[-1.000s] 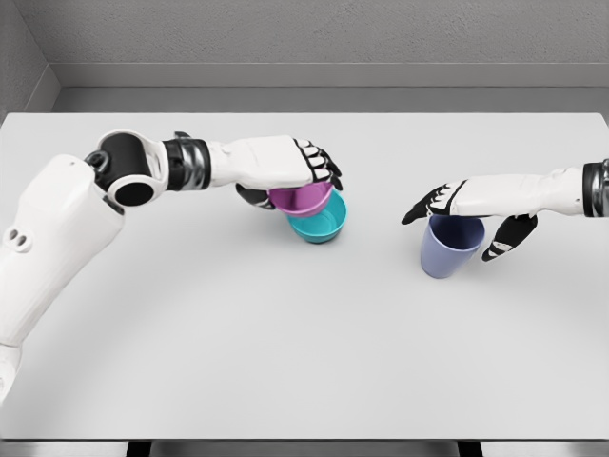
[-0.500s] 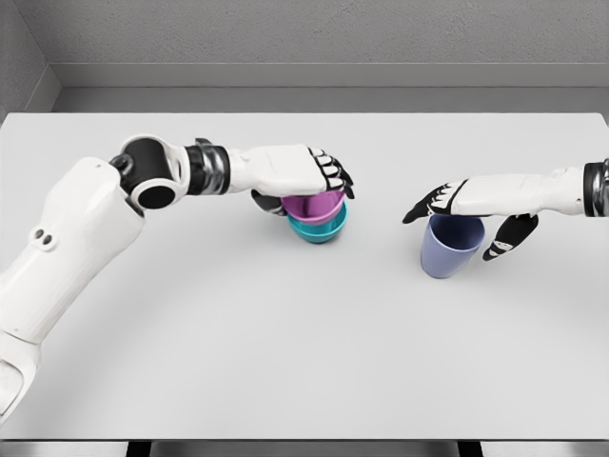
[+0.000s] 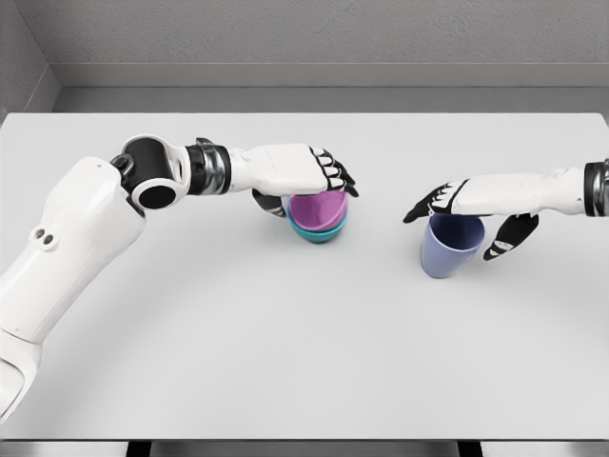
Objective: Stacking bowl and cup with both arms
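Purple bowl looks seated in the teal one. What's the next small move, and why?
Probably open the left hand and lift it away: the purple bowl sits nested in the teal bowl, only the teal rim showing. The right hand is spread over the blue cup, not gripping.

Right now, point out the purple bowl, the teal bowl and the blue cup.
purple bowl (image 3: 317, 207), head view, on its inner wall.
teal bowl (image 3: 322, 232), head view, on its outer rim below the purple bowl.
blue cup (image 3: 447, 255), head view, on its side wall.
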Motion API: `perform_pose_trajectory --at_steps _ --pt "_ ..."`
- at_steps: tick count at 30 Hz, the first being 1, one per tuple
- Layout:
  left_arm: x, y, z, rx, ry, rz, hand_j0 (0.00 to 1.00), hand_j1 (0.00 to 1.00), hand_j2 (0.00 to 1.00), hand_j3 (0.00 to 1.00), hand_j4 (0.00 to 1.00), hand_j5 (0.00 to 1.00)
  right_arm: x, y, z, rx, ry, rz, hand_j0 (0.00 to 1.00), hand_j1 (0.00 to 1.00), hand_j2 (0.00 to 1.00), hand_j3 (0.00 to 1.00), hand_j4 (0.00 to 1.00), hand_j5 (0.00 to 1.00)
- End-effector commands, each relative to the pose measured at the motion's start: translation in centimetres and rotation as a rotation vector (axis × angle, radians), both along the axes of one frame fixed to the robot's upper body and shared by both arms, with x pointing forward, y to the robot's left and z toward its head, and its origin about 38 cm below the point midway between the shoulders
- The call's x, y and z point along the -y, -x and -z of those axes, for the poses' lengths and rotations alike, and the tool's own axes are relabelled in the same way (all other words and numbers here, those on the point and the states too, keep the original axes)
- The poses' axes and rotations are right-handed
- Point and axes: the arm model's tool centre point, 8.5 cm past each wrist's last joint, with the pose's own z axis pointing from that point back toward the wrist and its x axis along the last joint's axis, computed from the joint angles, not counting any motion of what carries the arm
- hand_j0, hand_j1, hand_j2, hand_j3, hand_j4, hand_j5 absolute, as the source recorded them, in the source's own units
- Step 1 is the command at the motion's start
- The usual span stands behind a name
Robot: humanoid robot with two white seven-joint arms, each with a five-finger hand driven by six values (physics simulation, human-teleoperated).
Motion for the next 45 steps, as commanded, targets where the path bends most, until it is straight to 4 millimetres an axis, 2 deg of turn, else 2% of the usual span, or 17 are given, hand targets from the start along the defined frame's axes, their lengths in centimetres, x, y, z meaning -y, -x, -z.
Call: perform_pose_trajectory --at_steps 1,9,12,13,16,18,20,21,23,24,27,29,31,33,34,36,45 --pt "0.0 0.0 -0.1 -0.001 0.006 -0.003 1.0 1.0 1.0 1.0 1.0 1.0 0.0 0.0 0.0 -0.003 -0.006 0.004 1.0 1.0 1.0 1.0 1.0 1.0" --pt "-0.7 -0.4 -1.1 0.015 0.017 -0.013 1.0 1.0 1.0 1.0 1.0 1.0 0.0 -0.1 -0.1 0.0 -0.008 0.007 1.0 1.0 1.0 1.0 1.0 1.0" --pt "-1.7 -0.6 -1.6 0.024 0.01 -0.027 1.0 1.0 1.0 1.0 1.0 1.0 0.1 -0.1 0.1 -0.004 -0.006 0.007 1.0 1.0 1.0 1.0 1.0 1.0" --pt "-2.7 -1.1 -2.4 0.036 0.034 -0.057 1.0 1.0 1.0 1.0 1.0 1.0 0.1 -0.1 0.1 -0.004 -0.006 0.007 1.0 1.0 1.0 1.0 1.0 1.0" --pt "-10.3 -2.3 -5.0 0.048 0.086 -0.197 1.0 1.0 1.0 1.0 1.0 1.0 0.1 -0.5 0.4 -0.008 -0.008 0.02 1.0 1.0 1.0 1.0 1.0 1.0" --pt "-13.1 -2.2 -5.5 0.025 0.111 -0.234 1.0 1.0 1.0 1.0 1.0 1.0 0.0 -0.6 0.5 -0.01 -0.008 0.02 1.0 1.0 1.0 1.0 1.0 1.0" --pt "-18.8 -1.8 -5.5 0.03 0.13 -0.357 1.0 1.0 1.0 1.0 1.0 1.0 0.1 -0.7 0.6 -0.012 -0.004 0.022 1.0 1.0 1.0 1.0 1.0 1.0" --pt "-20.5 -1.8 -5.0 0.015 0.148 -0.403 1.0 1.0 1.0 1.0 1.0 1.0 0.2 -0.7 0.6 -0.012 -0.003 0.025 1.0 1.0 1.0 1.0 1.0 1.0" --pt "-22.3 -1.8 -3.3 -0.029 0.132 -0.456 1.0 1.0 1.0 1.0 1.0 1.0 0.4 -0.8 0.6 -0.012 -0.002 0.031 1.0 1.0 1.0 1.0 1.0 1.0" --pt "-24.0 -1.6 -2.8 -0.044 0.109 -0.492 1.0 1.0 1.0 1.0 1.0 1.0 0.5 -0.9 0.7 -0.013 -0.001 0.035 1.0 1.0 1.0 1.0 1.0 1.0" --pt "-25.9 -1.3 -3.3 -0.036 0.1 -0.523 1.0 1.0 1.0 1.0 1.0 1.0 0.2 -0.9 0.7 -0.013 -0.003 0.028 1.0 1.0 1.0 1.0 1.0 1.0" --pt "-27.4 -1.2 -2.8 -0.057 0.107 -0.562 1.0 1.0 1.0 1.0 1.0 1.0 0.2 -0.9 0.7 -0.015 -0.002 0.027 1.0 1.0 1.0 1.0 1.0 1.0" --pt "-27.5 -0.8 -2.4 -0.082 0.142 -0.56 1.0 1.0 1.0 1.0 1.0 1.0 0.2 -0.9 0.7 -0.013 -0.002 0.027 1.0 1.0 1.0 1.0 1.0 1.0" --pt "-27.2 0.1 -0.6 -0.13 0.162 -0.546 1.0 1.0 1.0 1.0 1.0 1.0 0.1 -0.9 0.7 -0.015 -0.002 0.026 1.0 1.0 1.0 1.0 1.0 1.0" --pt "-26.9 0.4 -0.5 -0.127 0.159 -0.536 1.0 1.0 1.0 1.0 1.0 1.0 0.0 -0.9 0.7 -0.015 -0.003 0.024 1.0 1.0 1.0 1.0 1.0 1.0" --pt "-28.6 0.9 -0.8 -0.122 0.126 -0.562 1.0 1.0 1.0 1.0 1.0 1.0 -0.2 -1.0 0.8 -0.016 -0.004 0.02 1.0 1.0 1.0 1.0 1.0 1.0" --pt "-28.9 1.2 -0.2 -0.132 0.145 -0.575 1.0 1.0 1.0 1.0 1.0 1.0 -0.2 -0.9 1.0 -0.021 0.002 0.017 0.94 0.94 0.94 0.94 0.94 0.94"
